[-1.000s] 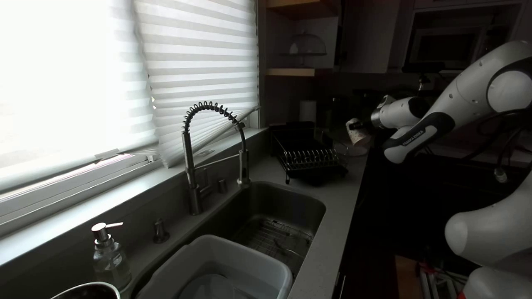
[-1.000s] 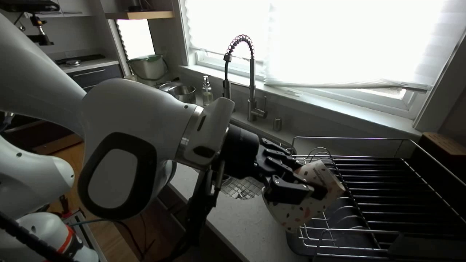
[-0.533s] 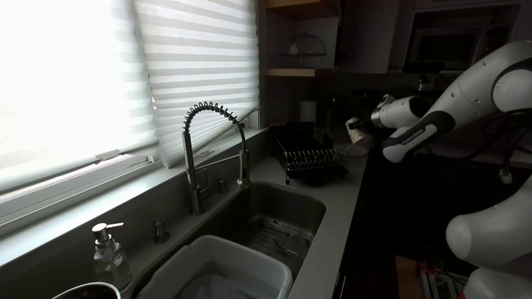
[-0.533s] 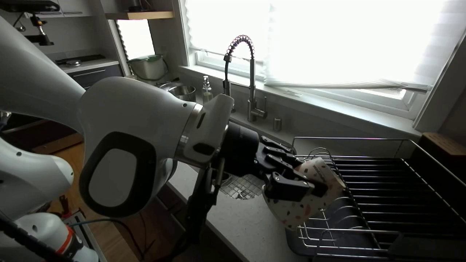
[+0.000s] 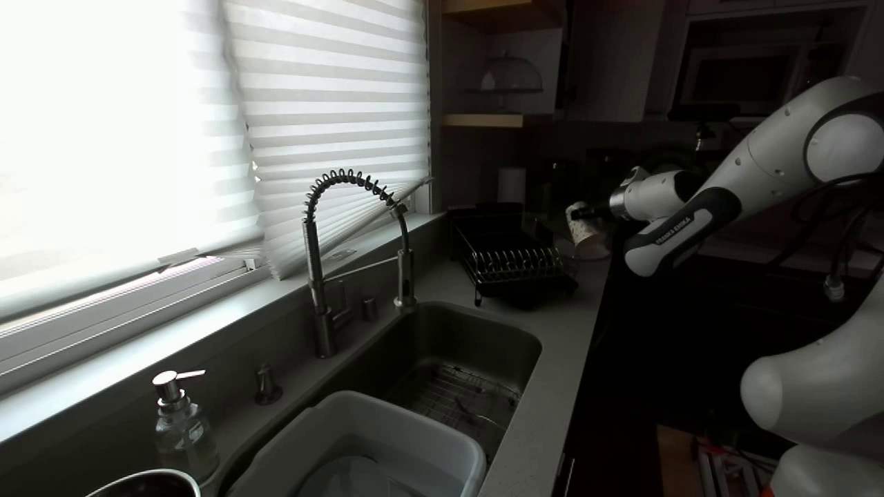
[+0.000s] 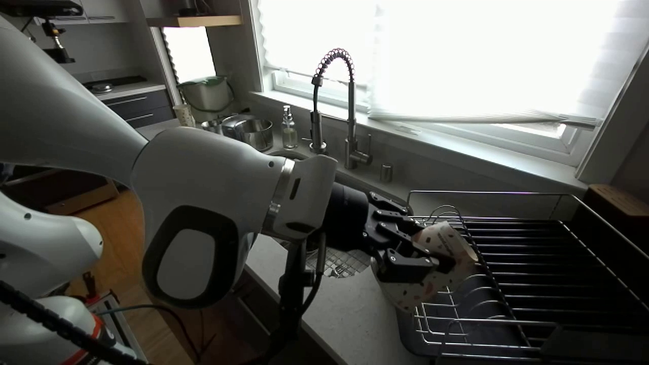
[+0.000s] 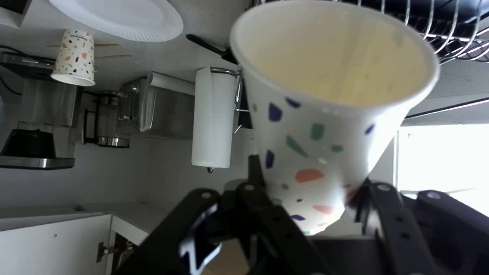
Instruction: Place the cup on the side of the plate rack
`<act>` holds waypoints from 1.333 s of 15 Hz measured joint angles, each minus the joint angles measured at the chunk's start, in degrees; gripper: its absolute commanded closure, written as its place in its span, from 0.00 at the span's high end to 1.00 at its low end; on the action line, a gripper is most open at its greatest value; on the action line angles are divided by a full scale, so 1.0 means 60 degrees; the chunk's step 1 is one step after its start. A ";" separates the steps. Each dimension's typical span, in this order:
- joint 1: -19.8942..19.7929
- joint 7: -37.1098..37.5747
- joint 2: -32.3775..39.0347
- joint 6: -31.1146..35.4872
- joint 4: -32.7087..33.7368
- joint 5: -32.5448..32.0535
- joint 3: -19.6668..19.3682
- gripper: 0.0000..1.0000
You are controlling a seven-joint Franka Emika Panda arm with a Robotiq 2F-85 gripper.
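In an exterior view, the faucet [image 6: 351, 126] rises from the bench [image 6: 350, 314], left of the plate rack [image 6: 537, 266]. Nearer the rack, the tool [image 6: 431, 243] clasps the cup [image 6: 453, 242] from both sides, tilted mouth-down by the rack's left end; whether cup and rack touch cannot be told.

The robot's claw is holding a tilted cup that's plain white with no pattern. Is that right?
Not quite: the cup isn't plain; the wrist view shows coloured flecks on its white outside. The gripper does hold it tilted.
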 measured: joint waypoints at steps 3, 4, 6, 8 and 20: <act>0.1782 -0.1173 0.0497 0.0343 0.0002 0.1250 -0.1460 0.26; 0.2435 -0.1515 0.0672 0.0497 0.0012 0.1568 -0.2024 0.26; 0.3248 -0.1868 0.1014 0.0856 0.0017 0.1911 -0.2702 0.26; 0.3257 -0.1868 0.1338 0.1218 0.0015 0.1911 -0.2651 0.26; 0.3228 -0.2310 0.1900 0.1909 0.0170 0.1522 -0.2643 0.26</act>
